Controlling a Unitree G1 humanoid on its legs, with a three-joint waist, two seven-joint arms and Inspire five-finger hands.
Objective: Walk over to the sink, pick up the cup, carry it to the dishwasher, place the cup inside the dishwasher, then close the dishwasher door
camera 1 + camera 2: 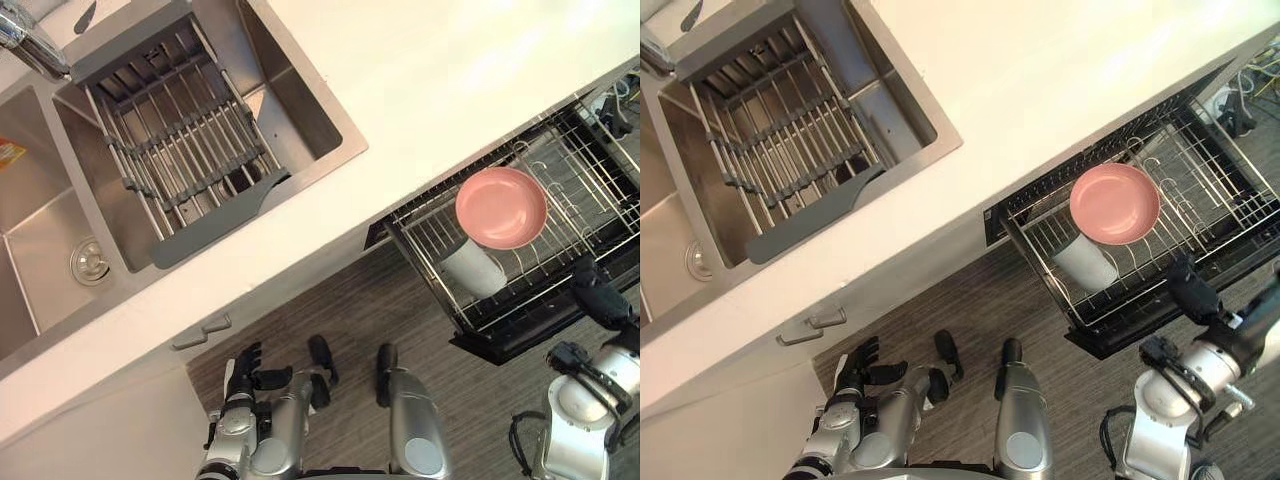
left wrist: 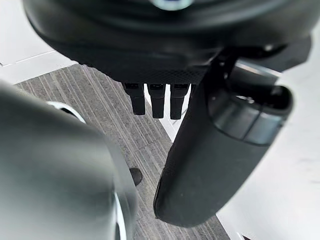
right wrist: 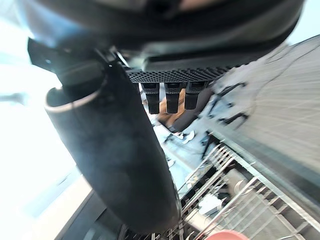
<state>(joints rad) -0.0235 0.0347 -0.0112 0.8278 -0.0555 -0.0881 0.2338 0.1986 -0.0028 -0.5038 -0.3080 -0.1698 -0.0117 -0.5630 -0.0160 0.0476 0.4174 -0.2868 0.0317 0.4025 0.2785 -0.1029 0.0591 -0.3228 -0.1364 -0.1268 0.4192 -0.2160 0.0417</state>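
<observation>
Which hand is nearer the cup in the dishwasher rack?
Right. The right hand is at the edge of the rack, close to the cup; the left hand hangs by the cabinet, far off.

The white counter (image 1: 450,80) has a steel double sink (image 1: 40,220) set into it, and a grey slatted drainer (image 1: 180,150) spans one basin. Below the counter's edge, the pulled-out dishwasher rack (image 1: 600,200) carries a pink plate (image 1: 500,207) with a white cup (image 1: 472,268) just beside it.
</observation>
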